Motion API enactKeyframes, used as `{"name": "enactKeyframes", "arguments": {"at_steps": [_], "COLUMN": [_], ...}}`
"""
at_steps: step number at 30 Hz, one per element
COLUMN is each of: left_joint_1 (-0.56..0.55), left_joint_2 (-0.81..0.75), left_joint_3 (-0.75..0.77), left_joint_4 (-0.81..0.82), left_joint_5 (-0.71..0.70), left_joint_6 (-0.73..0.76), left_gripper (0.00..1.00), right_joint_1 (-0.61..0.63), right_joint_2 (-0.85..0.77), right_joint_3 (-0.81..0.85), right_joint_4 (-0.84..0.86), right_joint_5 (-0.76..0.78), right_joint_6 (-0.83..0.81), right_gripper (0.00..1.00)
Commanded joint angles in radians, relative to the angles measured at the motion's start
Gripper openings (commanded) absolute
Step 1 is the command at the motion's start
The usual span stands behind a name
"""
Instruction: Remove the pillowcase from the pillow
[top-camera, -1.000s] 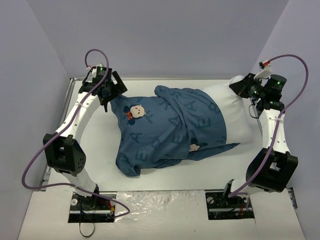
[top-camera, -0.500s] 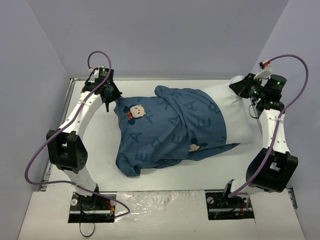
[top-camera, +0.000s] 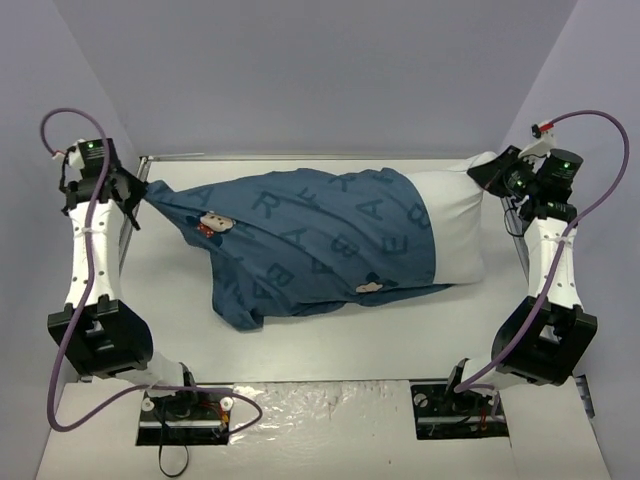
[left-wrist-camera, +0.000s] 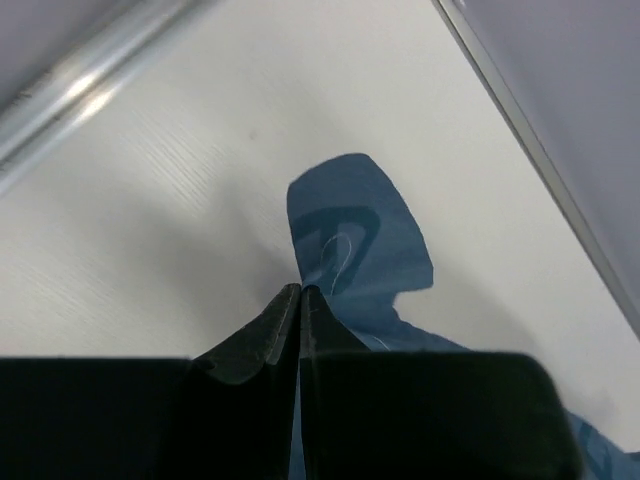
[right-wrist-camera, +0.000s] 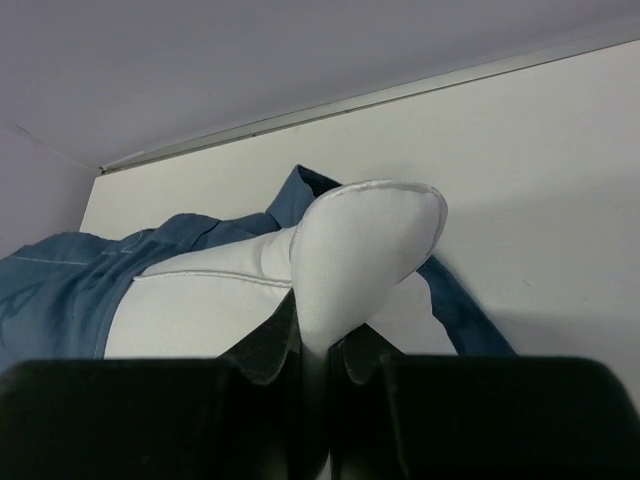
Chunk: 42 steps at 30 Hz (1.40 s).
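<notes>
With the left gripper (left-wrist-camera: 300, 290), pinches a peak of the pillowcase (left-wrist-camera: 355, 235), fingertips pressed flat together on the blue cloth with no gap showing. Holds that corner at the far left edge of the table (top-camera: 330, 345), lifted clear of the surface. With the right gripper (right-wrist-camera: 315, 330), clamps a corner of the pillow (right-wrist-camera: 365, 235) at the far right, squeezing the white fabric into a rounded bulge past the fingers.

Hidden under the pillowcase in the top view: most of the pillow, bare only at its right end (top-camera: 455, 225). Cut off in both wrist views by the dark gripper bodies along the bottom: the exact spot of each pinch and the cloth just behind it. Too small to read in detail: two mouse faces (top-camera: 212, 222) on the print, one near the left, one near the lower hem. Legible only in part: the paler letters (top-camera: 268, 205) across the cover. Hard to trace in the right wrist view: a strip of blue cloth running off beside the pillow corner, its end blocked by the gripper.

Lying across the middle of the table between the two grippers, pillowcase (top-camera: 320, 235) drawn into a point toward the left gripper (top-camera: 138, 190), pillow end touching the right gripper (top-camera: 490, 172). Well apart from each other, those two holds, one at each far corner.
</notes>
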Motion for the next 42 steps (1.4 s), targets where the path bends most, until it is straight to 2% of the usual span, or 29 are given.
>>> {"name": "enactKeyframes", "arguments": {"at_steps": [1, 9, 11, 12, 13, 14, 15, 16, 17, 19, 21, 22, 23, 25, 26, 28, 29, 32, 37, 42], "left_joint_1": [0.092, 0.100, 0.095, 0.074, 0.057, 0.031, -0.045, -0.084, -0.122, -0.220, -0.276, -0.308, -0.322, -0.354, -0.386, -0.429, -0.486, -0.607, -0.672, -0.672], "left_joint_2": [-0.062, -0.021, -0.008, -0.004, 0.001, 0.015, 0.021, 0.027, 0.018, -0.023, -0.131, -0.176, -0.268, -0.392, -0.428, -0.505, -0.526, -0.577, -0.498, -0.298], "left_joint_3": [0.090, 0.101, 0.112, 0.112, 0.118, 0.129, 0.141, 0.164, 0.158, 0.108, -0.045, -0.107, -0.238, -0.361, -0.482, -0.587, -0.674, -0.802, -0.853, -0.770], "left_joint_4": [-0.002, -0.007, 0.040, 0.063, 0.102, 0.111, 0.111, 0.082, 0.078, 0.087, 0.128, 0.177, 0.202, 0.258, 0.281, 0.326, 0.338, 0.383, 0.539, 0.573], "left_joint_5": [-0.143, -0.189, -0.144, -0.055, -0.004, 0.034, 0.106, 0.134, 0.172, 0.232, 0.275, 0.310, 0.320, 0.364, 0.386, 0.412, 0.395, 0.284, 0.232, 0.205], "left_joint_6": [0.040, 0.073, 0.077, 0.083, 0.098, 0.121, 0.157, 0.196, 0.291, 0.371, 0.395, 0.399, 0.393, 0.389, 0.382, 0.356, 0.350, 0.355, 0.411, 0.491], "left_gripper": [0.02, 0.02, 0.02, 0.03, 0.23, 0.39, 0.54, 0.76, 0.84, 0.94, 0.94, 0.94, 0.94, 0.94, 0.94, 0.94, 0.94, 0.94, 0.94, 0.94], "right_joint_1": [-0.039, -0.040, -0.031, -0.016, 0.003, 0.042, 0.064, 0.082, 0.105, 0.119, 0.118, 0.112, 0.103, 0.052, 0.031, -0.014, -0.022, -0.029, -0.031, -0.040], "right_joint_2": [-0.020, -0.025, -0.011, 0.006, 0.056, 0.079, 0.098, 0.112, 0.104, 0.078, 0.061, 0.048, 0.043, 0.031, 0.029, 0.018, 0.012, -0.005, -0.014, 0.004], "right_joint_3": [0.078, 0.049, 0.053, 0.064, 0.090, 0.149, 0.173, 0.191, 0.207, 0.228, 0.282, 0.299, 0.315, 0.346, 0.351, 0.348, 0.342, 0.305, 0.221, 0.188], "right_joint_4": [0.092, 0.090, 0.096, 0.089, 0.058, -0.021, -0.049, -0.064, -0.092, -0.104, -0.161, -0.186, -0.250, -0.331, -0.429, -0.537, -0.639, -0.781, -0.810, -0.815], "right_joint_5": [0.090, 0.247, 0.277, 0.274, 0.243, 0.244, 0.250, 0.254, 0.259, 0.259, 0.228, 0.216, 0.192, 0.091, 0.045, -0.028, -0.037, -0.014, 0.053, 0.090], "right_joint_6": [0.004, -0.017, -0.028, -0.036, -0.089, -0.121, -0.155, -0.219, -0.246, -0.356, -0.440, -0.482, -0.567, -0.640, -0.716, -0.805, -0.908, -1.037, -1.070, -1.099], "right_gripper": [0.00, 0.00, 0.00, 0.00, 0.22, 0.37, 0.50, 0.69, 0.77, 0.93, 1.00, 1.00, 1.00, 1.00, 1.00, 1.00, 1.00, 1.00, 1.00, 0.99]}}
